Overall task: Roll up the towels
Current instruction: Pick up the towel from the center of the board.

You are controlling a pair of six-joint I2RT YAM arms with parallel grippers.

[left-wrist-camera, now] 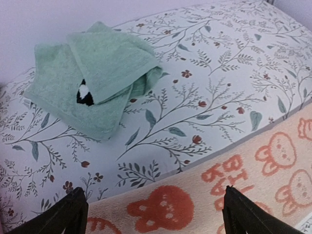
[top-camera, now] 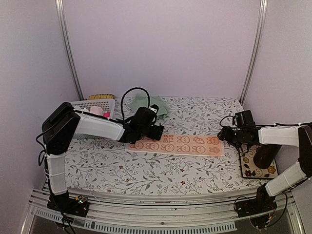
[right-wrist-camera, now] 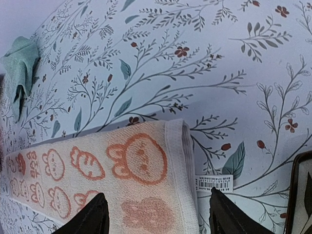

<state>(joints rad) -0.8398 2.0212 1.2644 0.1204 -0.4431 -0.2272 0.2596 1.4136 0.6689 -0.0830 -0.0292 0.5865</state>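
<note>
The orange-salmon towel lies folded into a long flat strip across the middle of the table, printed with bunny and carrot shapes. My left gripper is open just above its left end. My right gripper is open just above its right end, where a small barcode label sticks out. The mint green towel lies crumpled at the back of the table; it also shows in the left wrist view with a dark-and-white mark, and in the right wrist view.
A white lattice basket with a pink item stands at the back left. A dark-edged floral mat lies under the right arm at the table's right edge. A black cable loops above the left wrist.
</note>
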